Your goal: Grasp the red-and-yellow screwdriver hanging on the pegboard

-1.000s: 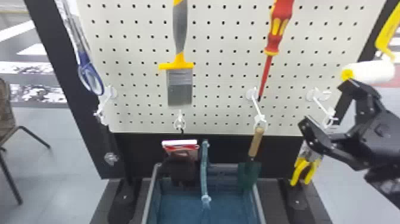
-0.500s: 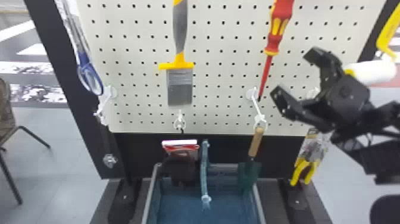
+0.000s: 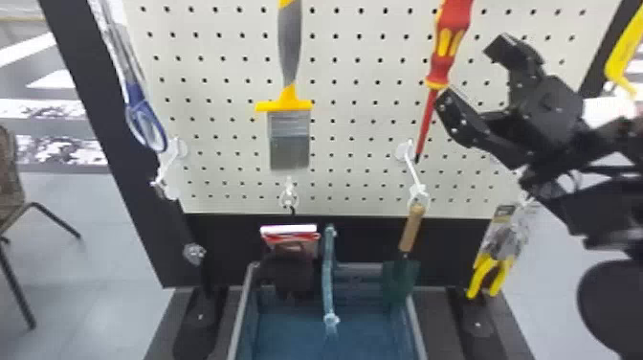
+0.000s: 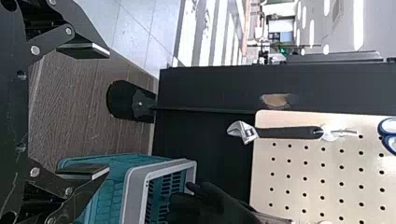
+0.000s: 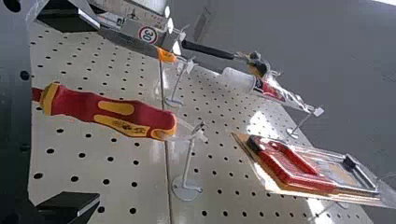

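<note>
White hook (image 3: pixel 414 173) near the screwdriver (image 3: pixel 445 57)

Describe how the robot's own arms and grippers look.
The right arm is black. The right gripper is black, with angular, jointed fingers and small pale screws. The left gripper is black too, with round silver bolts at its linkages and flat black pads edged in pale grey.
</note>
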You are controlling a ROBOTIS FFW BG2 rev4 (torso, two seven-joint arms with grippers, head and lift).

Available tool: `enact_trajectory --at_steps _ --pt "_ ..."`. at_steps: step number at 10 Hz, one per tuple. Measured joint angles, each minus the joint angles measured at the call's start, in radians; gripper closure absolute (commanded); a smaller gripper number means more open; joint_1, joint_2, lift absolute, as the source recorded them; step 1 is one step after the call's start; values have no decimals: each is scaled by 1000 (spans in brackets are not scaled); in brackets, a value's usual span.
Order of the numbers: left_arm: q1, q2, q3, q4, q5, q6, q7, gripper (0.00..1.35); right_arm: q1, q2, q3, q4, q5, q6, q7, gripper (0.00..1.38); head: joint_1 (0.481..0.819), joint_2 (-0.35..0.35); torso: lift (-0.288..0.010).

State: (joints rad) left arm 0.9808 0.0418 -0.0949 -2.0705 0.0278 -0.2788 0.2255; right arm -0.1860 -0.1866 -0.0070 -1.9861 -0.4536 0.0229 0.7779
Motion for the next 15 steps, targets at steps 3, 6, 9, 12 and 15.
enact_trajectory --at_steps 3,6,9,12,15 --pt "-15 7 -9 0 1 10 0 404 -103 -26 88 150 -144 -38 1 13 549 0 -100" --pt "-20 7 -12 2 1 15 0 404 -149 -33 125 145 -192 -52 -7 13 549 0 -100" --pt "-20 7 -13 2 1 18 0 404 -151 -30 145 142 -199 -61 -32 291 549 0 -100" --pt "-20 7 -12 2 1 17 0 404 -139 -26 148 153 -216 -64 -48 941 549 0 -100" --pt "-20 9 -11 2 4 18 0 406 -131 -23 148 146 -214 -64 -61 1286 549 0 -100"
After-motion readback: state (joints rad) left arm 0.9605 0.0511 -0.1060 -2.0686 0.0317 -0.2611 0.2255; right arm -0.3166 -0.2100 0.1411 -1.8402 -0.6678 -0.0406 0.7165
